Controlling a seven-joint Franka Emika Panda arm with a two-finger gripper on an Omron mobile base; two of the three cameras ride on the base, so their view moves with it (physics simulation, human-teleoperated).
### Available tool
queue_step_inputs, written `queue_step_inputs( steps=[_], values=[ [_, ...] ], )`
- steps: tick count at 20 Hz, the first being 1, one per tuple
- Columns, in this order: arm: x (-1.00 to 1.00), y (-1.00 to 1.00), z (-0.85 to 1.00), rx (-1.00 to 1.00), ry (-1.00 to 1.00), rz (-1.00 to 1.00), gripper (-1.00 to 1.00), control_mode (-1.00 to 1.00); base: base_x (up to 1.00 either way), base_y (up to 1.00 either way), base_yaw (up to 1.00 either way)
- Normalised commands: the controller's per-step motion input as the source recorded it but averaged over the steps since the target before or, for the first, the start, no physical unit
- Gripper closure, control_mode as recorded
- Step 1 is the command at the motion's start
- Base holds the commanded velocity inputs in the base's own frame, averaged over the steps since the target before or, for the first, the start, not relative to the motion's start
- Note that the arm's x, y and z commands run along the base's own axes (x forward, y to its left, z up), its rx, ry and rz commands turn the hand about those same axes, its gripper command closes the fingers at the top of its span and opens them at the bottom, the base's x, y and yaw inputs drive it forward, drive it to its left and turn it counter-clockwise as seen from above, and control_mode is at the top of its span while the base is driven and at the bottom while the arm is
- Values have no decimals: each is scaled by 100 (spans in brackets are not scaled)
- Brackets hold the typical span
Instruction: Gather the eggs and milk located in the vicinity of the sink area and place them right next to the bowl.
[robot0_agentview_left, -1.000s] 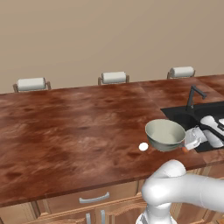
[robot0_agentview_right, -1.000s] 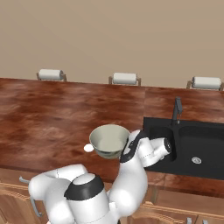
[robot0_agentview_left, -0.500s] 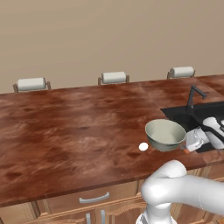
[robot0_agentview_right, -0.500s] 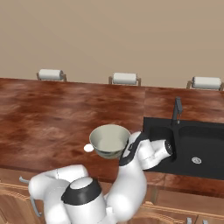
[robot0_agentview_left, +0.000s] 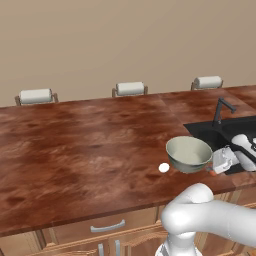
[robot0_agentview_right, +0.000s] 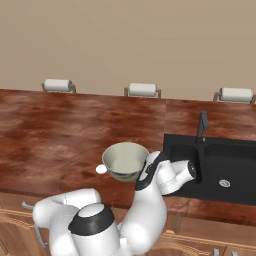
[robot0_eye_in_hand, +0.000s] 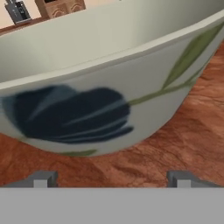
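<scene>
Nearest, in the hand view, the fingers (robot0_eye_in_hand: 43, 178) stand spread wide with nothing but bare desk (robot0_eye_in_hand: 175, 148) between them. A second ago they were narrower, so the grip has just let go. The egg (robot0_agentview_left: 212, 173) lies on the desk just beside the bowl (robot0_agentview_left: 189, 153), on its sink side, so that half looks done and the milk comes next. The left base view gives the egg. The right base view gives, farther off, the sink (robot0_agentview_right: 240, 165) and its drain (robot0_agentview_right: 224, 183).

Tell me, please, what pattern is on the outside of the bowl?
The bowl is pale grey-green with a dark blue leaf-like motif and thin green stems, clearest in the hand view.
</scene>
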Motion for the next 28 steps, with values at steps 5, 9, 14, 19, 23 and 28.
queue_step_inputs(
  steps=[5,9,14,19,23,28],
  values=[
    [0,0,6,0,0,-1,-100,-100,0,0,0],
    [0,1,26,0,0,-2,-100,-100,0,0,0],
    [0,0,28,0,0,-2,-100,-100,0,0,0],
    [-29,-4,5,0,-2,-5,-100,-100,0,0,0],
    [-53,-22,0,0,-4,-7,-100,-100,0,0,0],
    [-70,-42,10,0,-6,-7,-100,-100,0,0,0]
  ],
)
